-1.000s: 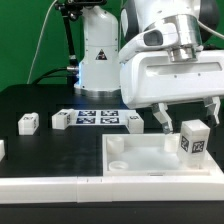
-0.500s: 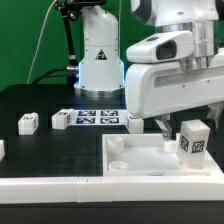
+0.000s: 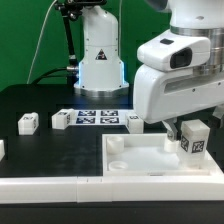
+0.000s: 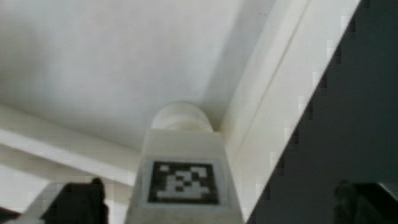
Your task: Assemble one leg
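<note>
White leg (image 3: 193, 140) stands upright on the panel (image 3: 140, 158), at the exterior view's right. Your claw (image 3: 193, 127) has shifted rightward over it, jaws open and straddling it without gripping. Closing looks next.

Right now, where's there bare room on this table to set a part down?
Bare black table lies between the leftmost loose leg and the white panel. The panel's middle is bare too. Crowded: the row beside the marker board, and the panel's corner where the open tool straddles the standing leg.
</note>
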You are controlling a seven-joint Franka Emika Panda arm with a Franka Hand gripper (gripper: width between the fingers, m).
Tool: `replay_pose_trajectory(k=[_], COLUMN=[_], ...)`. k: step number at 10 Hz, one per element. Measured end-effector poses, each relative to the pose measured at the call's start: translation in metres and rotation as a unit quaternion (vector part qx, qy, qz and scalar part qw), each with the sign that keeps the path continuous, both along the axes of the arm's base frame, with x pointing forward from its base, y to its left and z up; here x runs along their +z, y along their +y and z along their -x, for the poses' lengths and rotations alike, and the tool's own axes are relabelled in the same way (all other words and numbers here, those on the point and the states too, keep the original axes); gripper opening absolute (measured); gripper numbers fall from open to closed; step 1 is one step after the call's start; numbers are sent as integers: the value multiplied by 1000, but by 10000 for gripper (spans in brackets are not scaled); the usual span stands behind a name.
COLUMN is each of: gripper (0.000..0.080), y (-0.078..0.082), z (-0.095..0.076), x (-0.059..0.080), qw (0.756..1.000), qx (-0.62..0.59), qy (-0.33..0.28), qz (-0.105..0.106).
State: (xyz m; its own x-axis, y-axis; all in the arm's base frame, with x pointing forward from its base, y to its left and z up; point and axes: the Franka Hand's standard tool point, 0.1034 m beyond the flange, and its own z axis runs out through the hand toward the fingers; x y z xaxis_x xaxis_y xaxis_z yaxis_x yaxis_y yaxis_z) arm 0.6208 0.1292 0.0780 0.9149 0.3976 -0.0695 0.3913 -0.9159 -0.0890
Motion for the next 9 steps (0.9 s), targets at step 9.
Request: replay_pose_trajectory(k=[9], gripper=[296], y=[-10], z=[0], x=[-4], qw=[992], qx=[-128], qy=[-10], qz=[-2])
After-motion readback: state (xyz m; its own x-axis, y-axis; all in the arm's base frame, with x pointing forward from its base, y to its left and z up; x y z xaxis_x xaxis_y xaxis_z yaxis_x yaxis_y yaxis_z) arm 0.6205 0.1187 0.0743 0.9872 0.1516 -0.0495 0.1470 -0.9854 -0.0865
